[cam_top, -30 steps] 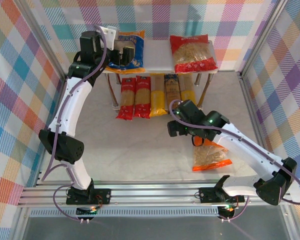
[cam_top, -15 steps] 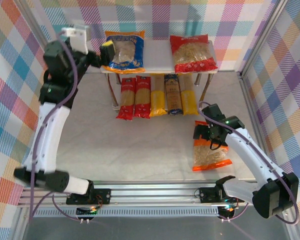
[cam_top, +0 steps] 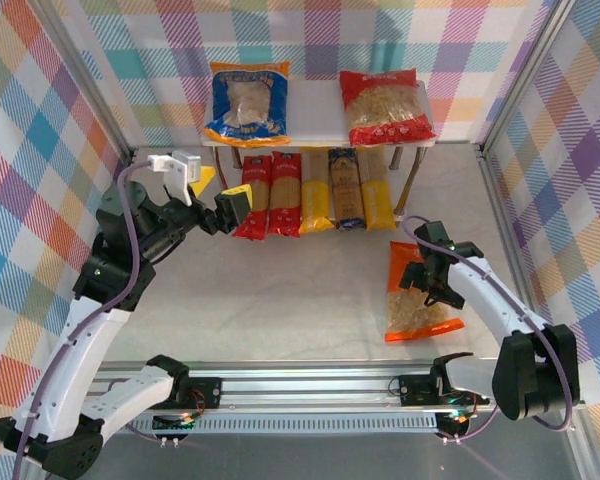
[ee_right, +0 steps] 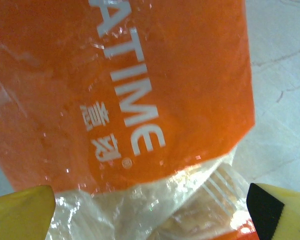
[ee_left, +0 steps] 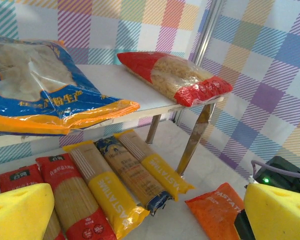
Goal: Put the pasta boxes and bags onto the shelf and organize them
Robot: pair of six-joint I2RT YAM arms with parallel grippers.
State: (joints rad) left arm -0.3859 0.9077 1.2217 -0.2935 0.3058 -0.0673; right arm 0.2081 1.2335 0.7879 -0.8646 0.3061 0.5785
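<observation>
Top external: orange bag [cam_top: 421, 312] lengthwise near-to-far

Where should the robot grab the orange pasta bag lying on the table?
Probably from straight above, pinching across the orange bag near its printed end, one finger at each long side. It lies flat on the table, soft and wide, and the open right gripper hangs over that end.

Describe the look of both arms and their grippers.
The left arm and right arm have white shells with black joints and a purple cable running alongside. The left gripper and right gripper are black with yellow finger pads. A white camera mount sits on the left wrist.
</observation>
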